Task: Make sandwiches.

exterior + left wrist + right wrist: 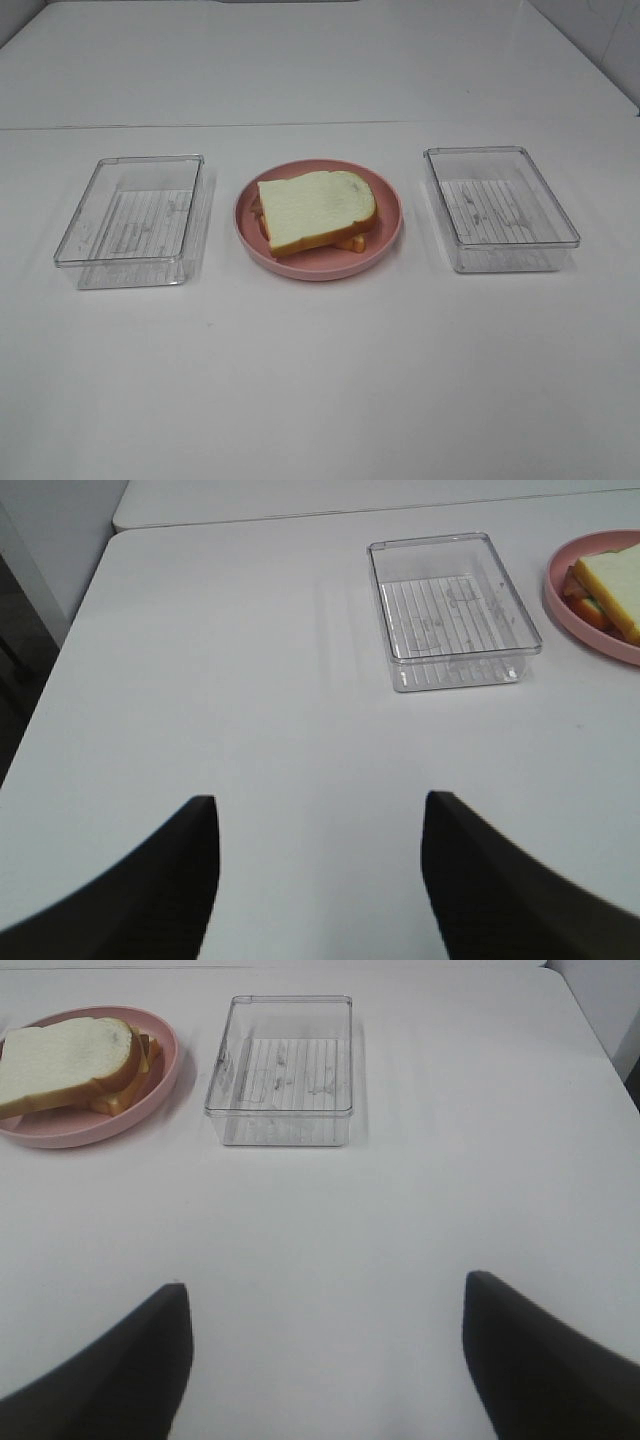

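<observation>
Judging by the assembled sandwich [318, 211] resting on the pink plate [385, 243] midway between two empty clear trays [128, 218] on the counter [320, 380], both tools, left [318, 880] and right [325, 1360], hang released and should keep clear of the stack.

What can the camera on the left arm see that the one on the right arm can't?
Only the left wrist view shows the left gripper, open over bare table, and the left clear tray, empty. Only the right wrist view shows the right gripper, also open, and the right clear tray, empty too. Both share the white table, the pink plate and the sandwich on it, cut off at the edge in each.
</observation>
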Available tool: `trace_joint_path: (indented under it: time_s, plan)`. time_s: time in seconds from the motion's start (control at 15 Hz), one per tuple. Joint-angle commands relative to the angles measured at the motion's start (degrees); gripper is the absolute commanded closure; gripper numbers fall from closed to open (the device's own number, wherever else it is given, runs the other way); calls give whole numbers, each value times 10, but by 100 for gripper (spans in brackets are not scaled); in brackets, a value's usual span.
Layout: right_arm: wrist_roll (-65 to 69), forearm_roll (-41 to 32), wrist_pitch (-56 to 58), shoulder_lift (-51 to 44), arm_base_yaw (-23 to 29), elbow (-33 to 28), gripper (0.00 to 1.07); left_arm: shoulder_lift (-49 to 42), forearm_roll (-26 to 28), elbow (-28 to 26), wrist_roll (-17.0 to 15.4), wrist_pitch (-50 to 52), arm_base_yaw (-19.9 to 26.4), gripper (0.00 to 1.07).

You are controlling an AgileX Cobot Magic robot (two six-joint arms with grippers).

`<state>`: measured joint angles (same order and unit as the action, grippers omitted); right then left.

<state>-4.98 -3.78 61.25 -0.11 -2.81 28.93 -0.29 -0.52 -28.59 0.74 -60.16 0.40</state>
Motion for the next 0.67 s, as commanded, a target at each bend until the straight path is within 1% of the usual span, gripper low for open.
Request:
trace_joint_path:
  time_s: [0.07,0.33,0.4,0.67]
  plan:
    - [-5,-2,-6,-9,-5,-1,34,-11,25,1,1,3,1,49]
    - [-5,-2,-6,-9,-5,-1,34,-11,45,1,6,3,1,49]
    - [-5,-2,-6,-9,-5,-1,34,-11,52,1,16,3,1,49]
    - [-5,-2,-6,-9,-5,-1,34,-11,54,1,19,3,1,49]
